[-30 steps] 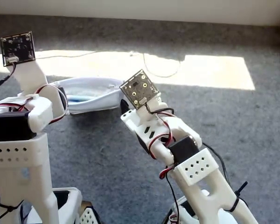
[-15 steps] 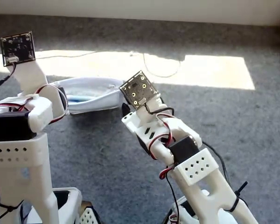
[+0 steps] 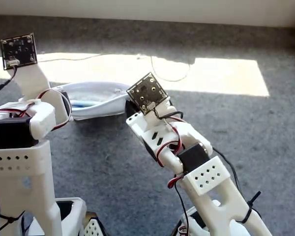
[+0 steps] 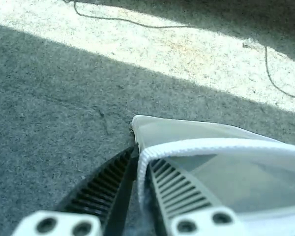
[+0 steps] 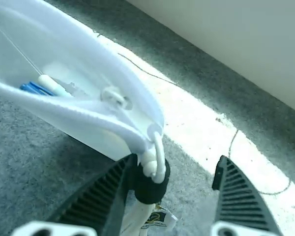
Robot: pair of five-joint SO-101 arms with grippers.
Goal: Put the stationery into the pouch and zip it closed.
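The white translucent pouch (image 3: pixel 101 98) is held above the grey carpet between the two arms, its mouth open. Inside it lie a blue item (image 5: pixel 33 88) and a white stick-like item (image 5: pixel 56 84); the blue one also shows through the pouch wall (image 3: pixel 81 104) in the high view. My left gripper (image 4: pixel 137 172) is shut on the pouch's end (image 4: pixel 187 147), pinching the white zipper trim. At the pouch's other end my right gripper (image 5: pixel 172 196) stands open. The white zipper pull (image 5: pixel 156 156) rests against one of its fingers (image 5: pixel 108 191), and the other finger is apart from it.
A thin cable (image 3: pixel 163 74) trails over the sunlit strip of carpet behind the pouch. A pale wall (image 3: pixel 147 10) runs along the far edge. Bare carpet (image 3: pixel 255 123) extends to the right of the right arm.
The right arm's wrist has edged slightly toward the pouch's end. The left arm and the pouch have kept still.
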